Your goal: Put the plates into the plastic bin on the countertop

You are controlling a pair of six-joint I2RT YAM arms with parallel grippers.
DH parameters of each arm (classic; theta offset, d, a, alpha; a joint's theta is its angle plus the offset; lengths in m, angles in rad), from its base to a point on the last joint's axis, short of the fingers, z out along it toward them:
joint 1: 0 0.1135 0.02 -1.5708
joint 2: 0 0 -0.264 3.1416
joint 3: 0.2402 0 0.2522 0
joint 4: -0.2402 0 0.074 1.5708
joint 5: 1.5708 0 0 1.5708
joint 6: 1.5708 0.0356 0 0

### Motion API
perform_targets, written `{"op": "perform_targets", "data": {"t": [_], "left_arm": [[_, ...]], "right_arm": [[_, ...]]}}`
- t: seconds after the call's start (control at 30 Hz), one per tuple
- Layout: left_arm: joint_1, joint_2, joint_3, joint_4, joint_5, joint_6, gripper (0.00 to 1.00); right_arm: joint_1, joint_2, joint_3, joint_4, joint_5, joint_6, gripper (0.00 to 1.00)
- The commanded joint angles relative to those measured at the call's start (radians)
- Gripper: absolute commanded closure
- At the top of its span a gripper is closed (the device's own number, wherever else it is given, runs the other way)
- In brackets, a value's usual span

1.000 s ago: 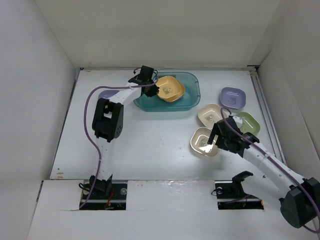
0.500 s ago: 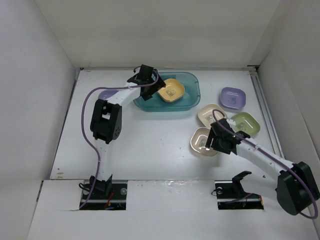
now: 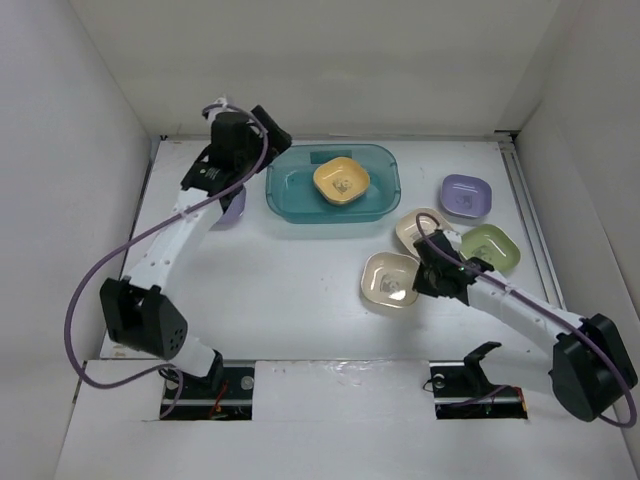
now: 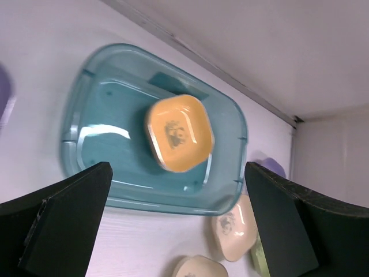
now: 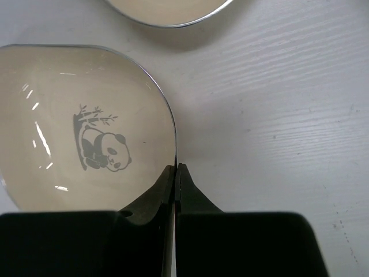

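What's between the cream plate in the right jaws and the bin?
Nothing: the top view shows only bare countertop between the cream plate and the bin. A second cream plate sits right of that path.

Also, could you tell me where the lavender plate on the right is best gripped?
Probably its raised rim: the lavender plate lies flat and shallow, so pinch the right edge from above, one finger inside. The farther cream plate and green plate crowd its near side.
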Motion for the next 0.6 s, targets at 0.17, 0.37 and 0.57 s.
{"op": "perform_targets", "data": {"t": [0.17, 0.37, 0.57], "left_arm": [[0.218, -0.133, -0.274, -0.008, -0.019, 0.032, 0.00], [0.271, -0.134, -0.364, -0.008, -0.110, 0.000, 0.00], [0.359, -0.105, -0.413, 0.005, -0.085, -0.038, 0.00]], "right_arm": [[0.158, -0.161, 0.297, -0.127, 0.032, 0.006, 1.00], [0.146, -0.049, 0.515, -0.144, 0.042, -0.158, 1.00], [0.017, 0.286, 0.764, -0.011, -0.054, -0.345, 1.00]]}}
